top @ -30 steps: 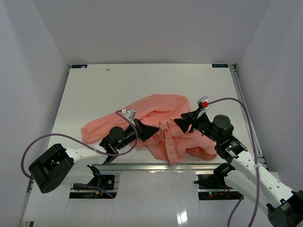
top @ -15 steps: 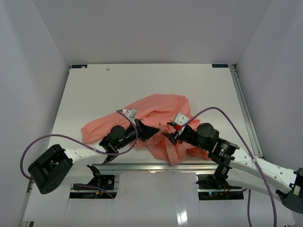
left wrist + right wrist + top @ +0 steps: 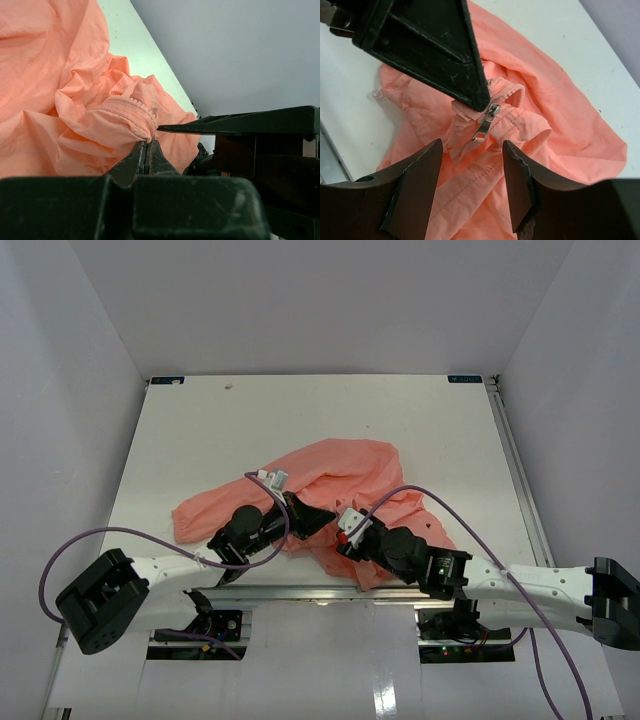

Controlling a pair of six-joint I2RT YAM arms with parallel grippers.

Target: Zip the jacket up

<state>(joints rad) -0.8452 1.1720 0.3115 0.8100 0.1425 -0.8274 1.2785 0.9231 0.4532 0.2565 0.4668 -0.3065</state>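
Right wrist view: the jacket (image 3: pixel 560 125) lies crumpled on the table (image 3: pixel 250 420), near its front edge between the two arms. The metal zipper pull (image 3: pixel 485 124) sits on a raised fold, with its tab hanging down towards me. The left gripper (image 3: pixel 148 146) is pressed together and pinches the fabric beside the zipper teeth (image 3: pixel 131 102). Its dark tip lies right against the slider.

My right gripper (image 3: pixel 471 146) is spread, holds nothing, and hovers with the pull tab roughly centred in the gap between its jaws.

I judge the step in hand to be taking that tab. To do it well I want to come down straight, so the tab stays between the pads, and close on the metal alone rather than on the cloth bunched around it. I must also keep clear of the left finger, which crowds the slider from above.

I cannot tell whether the two rows of teeth are already joined below the slider. I would check that before pulling, and draw away from the left pinch so the tape goes taut.
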